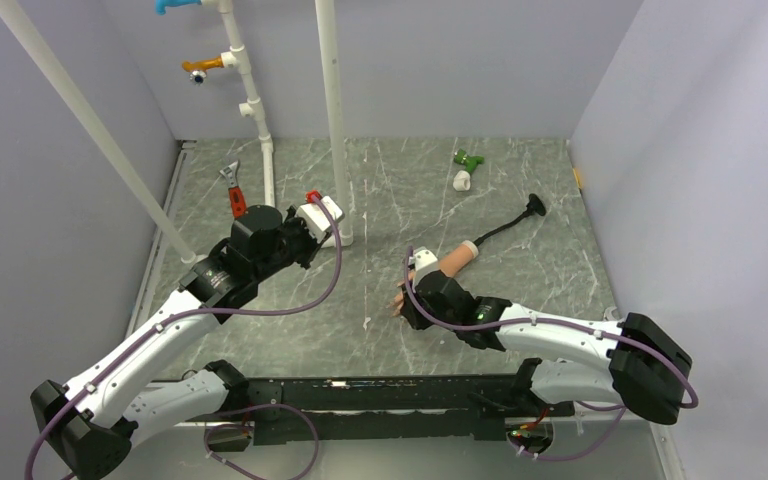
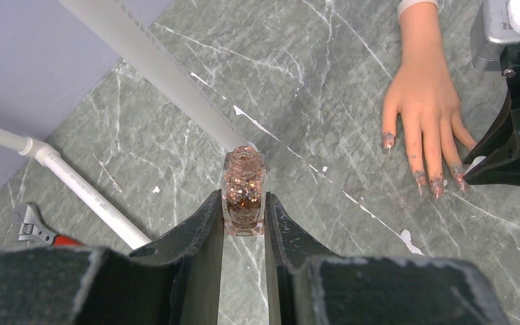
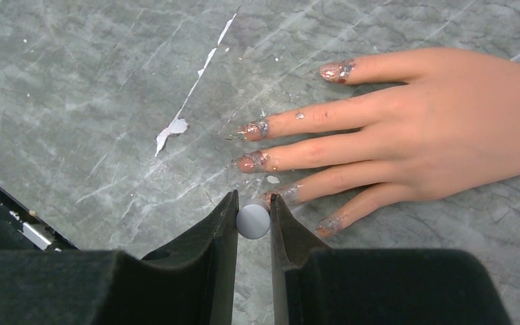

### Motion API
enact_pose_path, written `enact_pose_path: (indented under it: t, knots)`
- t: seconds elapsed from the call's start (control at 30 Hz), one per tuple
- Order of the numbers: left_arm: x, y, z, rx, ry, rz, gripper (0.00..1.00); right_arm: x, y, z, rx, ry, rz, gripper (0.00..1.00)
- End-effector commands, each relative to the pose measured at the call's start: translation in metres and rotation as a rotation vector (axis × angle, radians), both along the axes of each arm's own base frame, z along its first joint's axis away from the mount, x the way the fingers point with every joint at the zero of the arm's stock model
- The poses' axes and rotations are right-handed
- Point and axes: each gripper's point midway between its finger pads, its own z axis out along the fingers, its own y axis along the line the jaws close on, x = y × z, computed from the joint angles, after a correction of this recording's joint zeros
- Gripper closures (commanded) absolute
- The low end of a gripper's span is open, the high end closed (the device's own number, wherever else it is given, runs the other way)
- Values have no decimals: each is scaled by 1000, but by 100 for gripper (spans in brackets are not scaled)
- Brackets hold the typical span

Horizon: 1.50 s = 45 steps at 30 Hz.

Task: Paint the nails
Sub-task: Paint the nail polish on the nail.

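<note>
The peach mannequin hand (image 1: 448, 262) lies flat on the marble table, fingers pointing toward the arms. Its nails (image 3: 249, 162) carry patchy glittery copper polish, smeared over the fingertips. My right gripper (image 3: 252, 203) is shut on a small round grey-white cap (image 3: 253, 221), its tips just beside the nail of the fourth finger (image 3: 288, 193). My left gripper (image 2: 242, 200) is shut on an open, square glass bottle of copper glitter polish (image 2: 244, 189), held upright left of the mannequin hand (image 2: 425, 101) and apart from it.
White pipes (image 1: 330, 110) rise from the table near the left gripper. A red-handled wrench (image 1: 234, 192) lies at the back left. A green and white object (image 1: 465, 168) and a black corded piece (image 1: 520, 215) lie behind the hand. White flecks (image 3: 172, 128) dot the table.
</note>
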Motion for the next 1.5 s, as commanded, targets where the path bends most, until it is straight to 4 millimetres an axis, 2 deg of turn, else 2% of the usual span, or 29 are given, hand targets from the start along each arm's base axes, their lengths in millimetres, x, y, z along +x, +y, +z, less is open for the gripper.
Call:
enact_pose_path:
  t: [0.0,0.3,0.37,1.0,1.47]
  knots:
    - [2,1,28,-35,-66,8,100,13,11,22,49,-66,-18,100]
    - [2,0,27,-32,-63,7,100,12,8,13,26,-54,-17,100]
    - [2,0,27,-32,-63,6,100,15,13,19,48,-72,-16,100]
    - [2,-1,26,-32,-61,5,100,21,9,33,54,-118,-35,100]
    - [2,-1,26,-31,-61,3,100,13,8,16,33,-71,-14,100]
